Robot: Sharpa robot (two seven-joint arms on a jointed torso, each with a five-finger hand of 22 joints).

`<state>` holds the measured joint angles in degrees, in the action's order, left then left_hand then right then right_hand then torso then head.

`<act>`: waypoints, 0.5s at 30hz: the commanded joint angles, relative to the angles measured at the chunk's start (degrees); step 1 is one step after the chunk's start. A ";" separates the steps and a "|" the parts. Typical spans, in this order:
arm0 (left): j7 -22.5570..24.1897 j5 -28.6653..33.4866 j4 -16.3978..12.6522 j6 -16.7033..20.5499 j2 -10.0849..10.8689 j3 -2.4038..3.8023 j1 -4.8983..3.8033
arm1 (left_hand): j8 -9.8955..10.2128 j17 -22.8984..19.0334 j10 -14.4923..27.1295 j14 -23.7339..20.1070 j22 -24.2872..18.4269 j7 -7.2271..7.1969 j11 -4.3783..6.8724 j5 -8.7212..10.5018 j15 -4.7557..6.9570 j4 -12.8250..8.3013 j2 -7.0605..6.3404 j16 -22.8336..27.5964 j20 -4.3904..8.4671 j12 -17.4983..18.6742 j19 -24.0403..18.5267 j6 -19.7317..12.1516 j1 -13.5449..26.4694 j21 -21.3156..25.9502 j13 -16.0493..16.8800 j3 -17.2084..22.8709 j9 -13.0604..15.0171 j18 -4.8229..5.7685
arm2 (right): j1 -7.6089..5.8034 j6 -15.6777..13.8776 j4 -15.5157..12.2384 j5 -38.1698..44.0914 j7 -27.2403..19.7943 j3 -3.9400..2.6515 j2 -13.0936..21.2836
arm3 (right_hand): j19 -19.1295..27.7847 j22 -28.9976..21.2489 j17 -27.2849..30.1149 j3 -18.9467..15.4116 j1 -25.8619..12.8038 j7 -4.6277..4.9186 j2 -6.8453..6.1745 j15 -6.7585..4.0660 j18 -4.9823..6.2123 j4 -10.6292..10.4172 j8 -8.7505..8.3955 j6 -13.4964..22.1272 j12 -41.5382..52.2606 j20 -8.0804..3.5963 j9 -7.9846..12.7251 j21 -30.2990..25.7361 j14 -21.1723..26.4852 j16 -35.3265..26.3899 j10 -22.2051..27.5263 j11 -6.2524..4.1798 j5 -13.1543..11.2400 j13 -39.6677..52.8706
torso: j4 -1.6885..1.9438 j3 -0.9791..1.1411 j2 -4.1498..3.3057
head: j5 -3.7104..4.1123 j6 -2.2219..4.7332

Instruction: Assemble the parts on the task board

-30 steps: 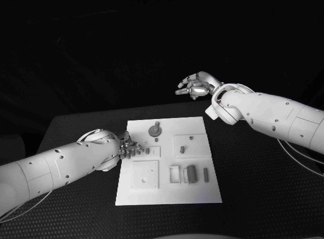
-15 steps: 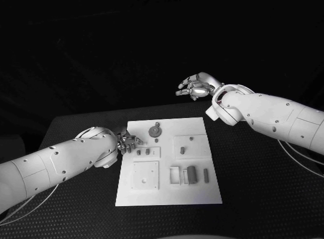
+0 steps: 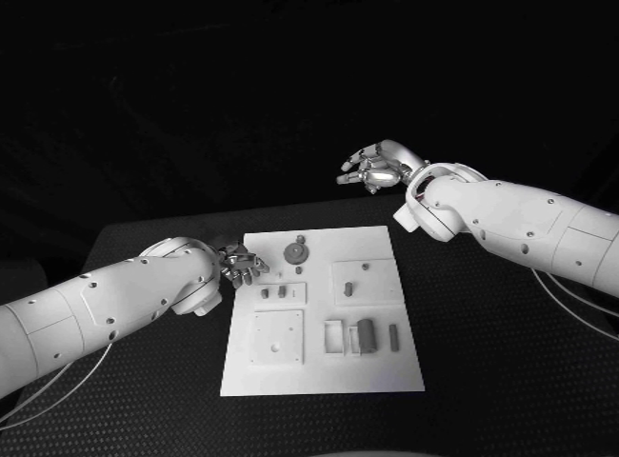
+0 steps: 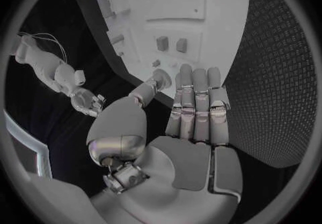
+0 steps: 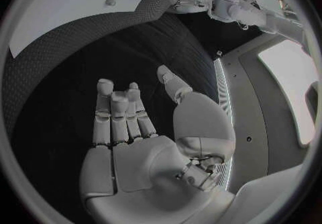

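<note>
The left hand [image 3: 240, 264] is over the left edge of the task board [image 3: 324, 371], near its far corner. In the left wrist view its fingers [image 4: 198, 103] lie straight and side by side, the thumb stands apart, and nothing is held. The right hand [image 3: 378, 164] hangs in the air beyond the far side of the table [image 3: 502, 343], well apart from the board. Its fingers [image 5: 117, 114] are loosely extended and it holds nothing.

The table is black with a fine dotted texture, and the room around it is dark. The one white board lies in the middle of the table.

On the board I count one round part [image 3: 296, 251] near the far edge, two small dark parts [image 3: 275, 293] side by side just beside the left hand, two small parts [image 3: 349, 283] on the raised square at the right, and two dark upright pieces [image 3: 368, 332] at the near right. A square plate [image 3: 277, 335] is at the near left. Several smaller pieces are too small to identify.
</note>
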<state>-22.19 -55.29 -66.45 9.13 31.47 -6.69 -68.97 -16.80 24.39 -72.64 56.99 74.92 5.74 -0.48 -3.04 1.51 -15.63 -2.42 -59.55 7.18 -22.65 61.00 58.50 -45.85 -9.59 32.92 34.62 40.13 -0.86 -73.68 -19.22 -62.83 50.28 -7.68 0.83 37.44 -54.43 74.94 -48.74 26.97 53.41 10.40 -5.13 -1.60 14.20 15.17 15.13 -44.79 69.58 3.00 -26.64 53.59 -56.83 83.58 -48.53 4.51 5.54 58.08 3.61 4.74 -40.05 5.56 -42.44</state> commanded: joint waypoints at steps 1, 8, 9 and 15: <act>0.46 -0.57 -0.58 -3.47 0.09 0.01 -0.03 | -0.24 -0.11 -0.13 0.14 1.25 0.02 0.32 0.23 -0.18 0.24 0.15 -0.27 -0.21 -0.34 0.32 0.50 0.00 0.01 -0.03 -0.61 -0.01 0.43 | 0.02 0.61 -0.11 0.03 -0.25 -0.03 0.04 | -0.06 0.60 0.06 -0.02 -0.53 0.46 -0.11 0.05 0.80 -0.25 -0.14 -0.17 0.38 -0.24 0.08 -0.23 0.27 0.13 0.32 0.03 -0.09 -0.10 | 0.04 -0.02 -0.04 | 0.08 -0.12; -0.45 -2.17 -0.78 -7.44 0.08 -0.03 0.01 | -0.19 -0.25 -0.06 0.01 1.25 -0.05 0.36 0.25 -0.14 -0.38 1.14 -0.41 -0.16 -0.33 0.24 0.55 -1.21 0.07 -0.09 -0.81 -0.09 0.32 | 0.02 0.62 -0.17 0.03 -0.25 -0.03 0.06 | -0.06 0.60 0.07 -0.01 -0.50 0.46 -0.11 0.05 0.80 -0.24 -0.13 -0.17 0.39 -0.24 0.09 -0.24 0.28 0.13 0.33 0.03 -0.09 -0.11 | 0.02 -0.04 -0.05 | 0.02 -0.09; -0.51 -2.16 -0.73 -7.61 -0.01 -0.05 0.04 | -0.18 -0.29 -0.02 -0.04 1.25 -0.05 0.35 0.25 -0.15 -0.57 1.53 -0.44 -0.18 -0.31 0.20 0.56 -1.72 0.09 -0.11 -0.74 -0.11 0.32 | 0.02 0.62 -0.14 0.03 -0.24 -0.03 0.04 | -0.06 0.60 0.07 -0.01 -0.50 0.46 -0.10 0.05 0.80 -0.24 -0.13 -0.17 0.39 -0.24 0.09 -0.24 0.28 0.13 0.33 0.03 -0.09 -0.11 | 0.01 -0.04 -0.06 | 0.02 -0.12; -0.79 -2.28 -0.47 -8.30 -0.37 -0.21 0.28 | 0.13 -0.61 0.37 -0.50 1.25 0.14 0.14 0.25 -0.35 -0.95 3.62 -0.40 -0.37 -0.06 -0.22 0.18 -5.37 0.27 -0.33 -0.06 -0.31 0.41 | 0.05 0.64 -0.06 0.03 -0.26 -0.03 -0.09 | -0.07 0.61 0.07 0.00 -0.48 0.47 -0.09 0.05 0.80 -0.23 -0.13 -0.17 0.40 -0.24 0.09 -0.24 0.28 0.14 0.33 0.03 -0.09 -0.12 | 0.00 -0.06 -0.08 | 0.00 -0.17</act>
<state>-22.76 -56.84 -66.92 3.19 31.20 -6.90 -68.71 -16.80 23.83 -72.64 56.78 74.91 5.71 -0.48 -3.04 1.31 -16.37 1.22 -59.63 7.14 -22.79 60.96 58.84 -50.91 -9.59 32.63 34.40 39.91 -0.86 -73.66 -19.22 -62.84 50.28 -7.66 0.83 37.41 -54.43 74.94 -48.75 26.97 53.41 10.55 -5.13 -1.60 14.15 15.17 15.13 -44.98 69.58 3.00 -26.64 53.59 -56.84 83.58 -48.53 4.50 5.55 58.03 3.62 4.70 -40.10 5.56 -42.55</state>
